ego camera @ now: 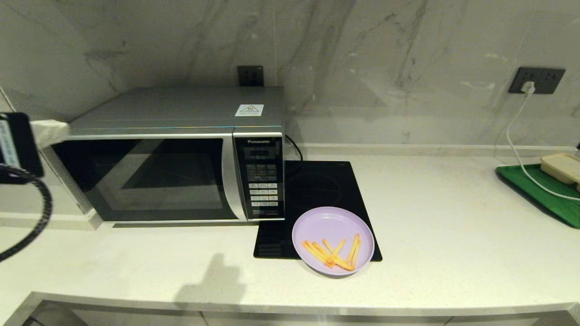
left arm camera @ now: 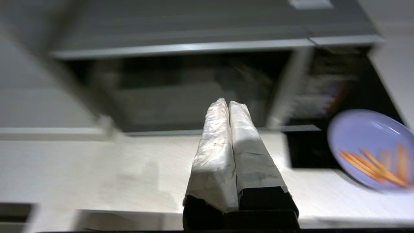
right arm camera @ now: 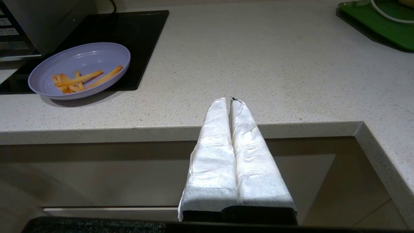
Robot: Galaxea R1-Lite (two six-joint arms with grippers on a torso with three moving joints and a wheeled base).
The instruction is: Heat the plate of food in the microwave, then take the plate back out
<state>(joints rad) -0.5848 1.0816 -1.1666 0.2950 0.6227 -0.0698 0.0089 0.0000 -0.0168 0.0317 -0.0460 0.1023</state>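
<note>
The plate of food sits on the counter, partly over the near corner of the flat black induction hob, with a few fries gathered at its near side. I think it stands there because it has been heated and taken back out, and the microwave just beside it has its door shut again. The curved silver handle stands between the dark glass and the keypad panel, on the side of the door close to the plate.

The left gripper is raised in the air in front of the far end of the microwave, away from the handle. Its two wrapped fingers are pressed together and hold nothing. From this gripper the door glass is straight ahead, the handle is further along toward the plate, and the plate is beyond the handle, well apart and lower, on the counter. In my judgement the work is done and the door stays shut, so the gripper only has to draw back.

The right gripper is parked low at the counter edge, also closed and empty. The plate lies ahead of it and to its left side, well apart. A green tray with a beige box is far on the other side.
</note>
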